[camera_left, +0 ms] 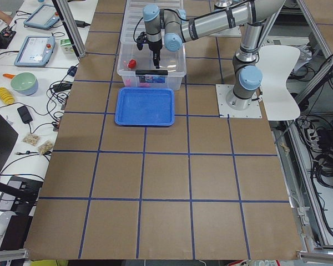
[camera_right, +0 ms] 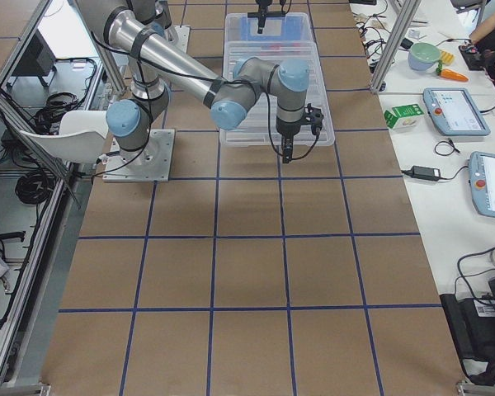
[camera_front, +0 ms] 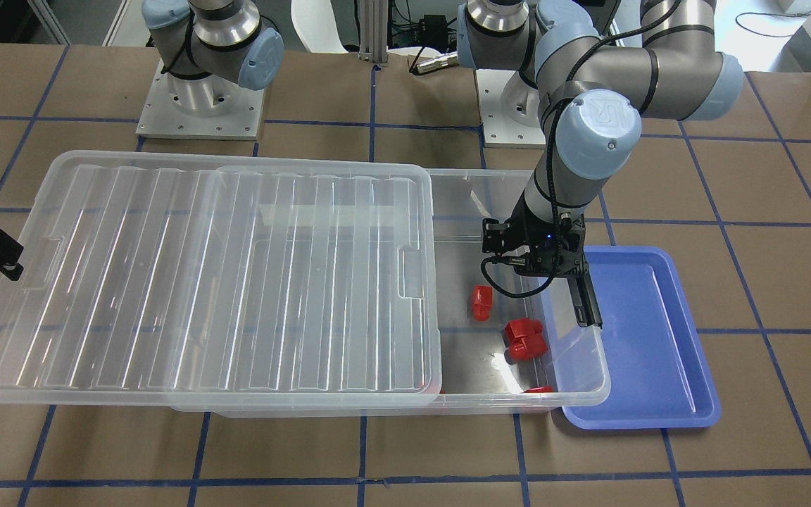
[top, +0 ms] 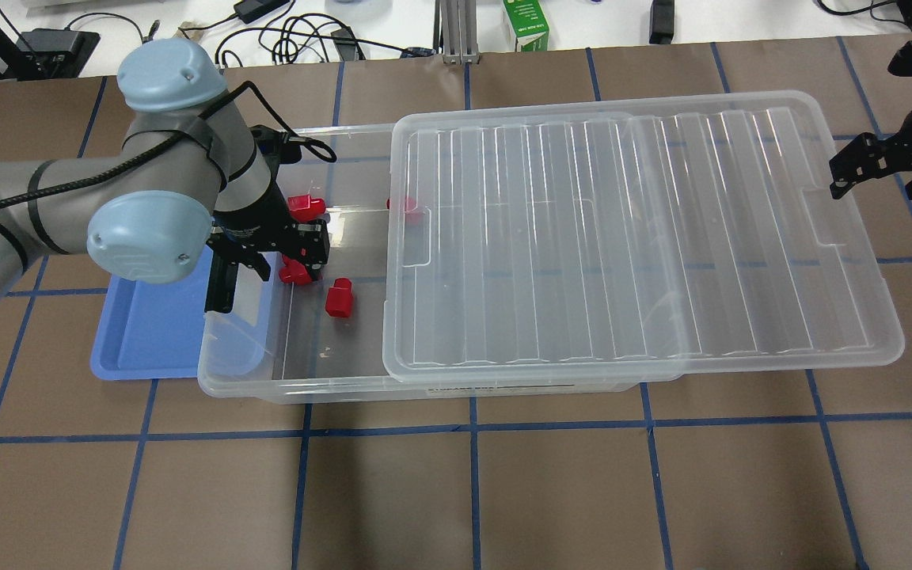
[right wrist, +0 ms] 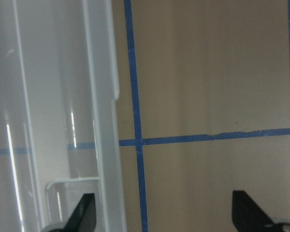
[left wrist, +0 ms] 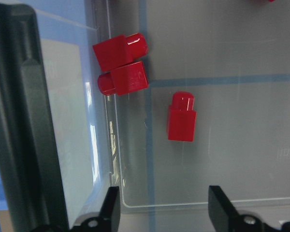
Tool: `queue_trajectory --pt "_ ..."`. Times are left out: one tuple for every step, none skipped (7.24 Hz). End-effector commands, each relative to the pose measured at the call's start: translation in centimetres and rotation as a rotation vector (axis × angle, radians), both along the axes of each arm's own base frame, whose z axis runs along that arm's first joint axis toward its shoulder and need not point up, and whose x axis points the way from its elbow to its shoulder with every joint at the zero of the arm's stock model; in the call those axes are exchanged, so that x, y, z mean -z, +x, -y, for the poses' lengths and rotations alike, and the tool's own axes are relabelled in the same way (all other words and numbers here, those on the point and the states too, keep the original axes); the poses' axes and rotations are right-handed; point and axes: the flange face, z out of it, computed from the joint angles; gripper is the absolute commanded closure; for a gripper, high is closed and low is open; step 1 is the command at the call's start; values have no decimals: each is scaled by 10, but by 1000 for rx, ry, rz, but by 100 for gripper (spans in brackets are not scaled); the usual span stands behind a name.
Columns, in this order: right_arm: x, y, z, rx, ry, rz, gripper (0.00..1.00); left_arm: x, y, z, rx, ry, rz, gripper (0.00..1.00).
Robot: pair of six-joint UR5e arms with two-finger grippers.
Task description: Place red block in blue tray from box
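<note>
The clear box (camera_front: 574, 394) has its ribbed lid (camera_front: 201, 282) slid aside, so the end by the blue tray (camera_front: 645, 352) is uncovered. Several red blocks lie on the box floor. One red block (left wrist: 181, 117) with a stub lies alone (camera_front: 481, 303) (top: 339, 299). Two more (left wrist: 121, 63) lie side by side near the wall (camera_front: 524, 339). My left gripper (left wrist: 164, 208) hangs open and empty over the open end (camera_front: 532, 260), just short of the lone block. My right gripper (right wrist: 164, 217) is open and empty beside the lid's far end (top: 875, 166).
The box's black latch bar (camera_front: 586, 303) stands at the short end between the box floor and the tray (top: 147, 332). Another red block (camera_front: 538, 389) lies against the box's wall, and one (top: 404, 206) sits under the lid's edge. Brown table with blue tape lines all round.
</note>
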Motion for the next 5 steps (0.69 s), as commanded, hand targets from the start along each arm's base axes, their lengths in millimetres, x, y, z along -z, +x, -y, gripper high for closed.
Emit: queue_trajectory --pt "-50 13 9 -20 -17 0 0 26 -2 2 1 0 -13 30" --pt "-82 22 1 -20 2 8 0 34 -3 3 1 15 -13 30" --pt "-109 35 -22 -21 27 18 0 43 -3 8 1 11 -14 30" --pt "-135 45 -47 -21 20 4 0 53 -7 11 6 10 -33 30" --pt "-150 55 -67 -16 43 20 0 61 -9 14 9 11 -33 30"
